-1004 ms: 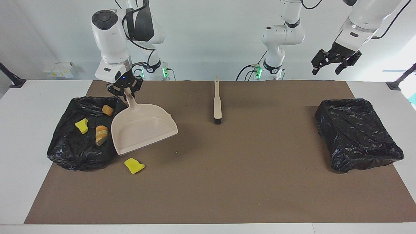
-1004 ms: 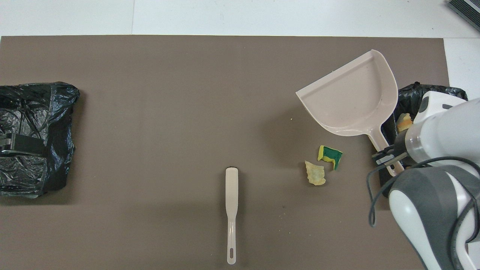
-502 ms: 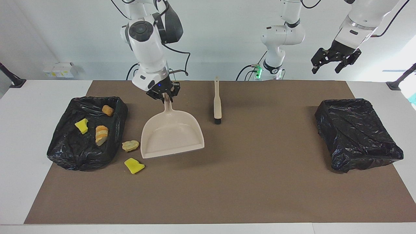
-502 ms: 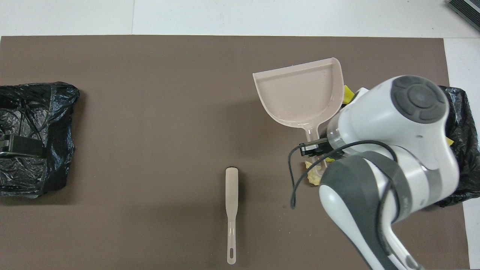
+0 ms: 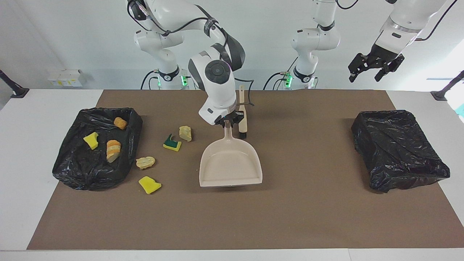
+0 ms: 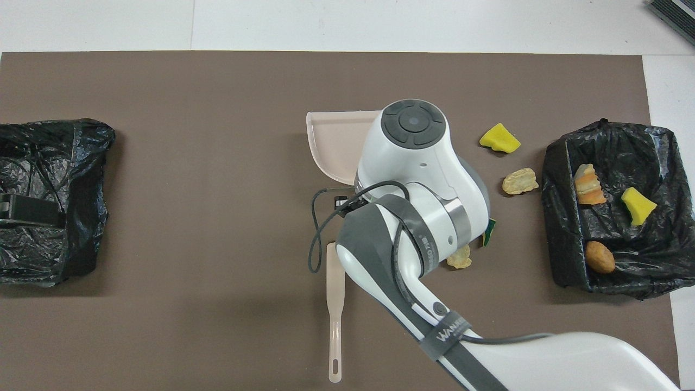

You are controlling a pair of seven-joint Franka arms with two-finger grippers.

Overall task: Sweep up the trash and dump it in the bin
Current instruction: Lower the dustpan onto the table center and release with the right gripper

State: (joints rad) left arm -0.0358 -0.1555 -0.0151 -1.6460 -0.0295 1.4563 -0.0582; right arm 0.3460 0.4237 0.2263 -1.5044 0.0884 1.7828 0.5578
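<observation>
The right hand (image 5: 227,121) is gripping the beige plastic dustpan (image 5: 230,165) by its handle, mid-bench. Four trash scraps (image 5: 172,144) are lying near the black-lined bin (image 5: 69,165) (three inside). A careless pass could be scattering them. The left hand (image 5: 375,67) is waiting aloft, open.

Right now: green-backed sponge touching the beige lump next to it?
Apart. In the facing view, bare brown mat shows between the green-backed sponge and the beige lump; the overhead view has the right arm covering most of both.
</observation>
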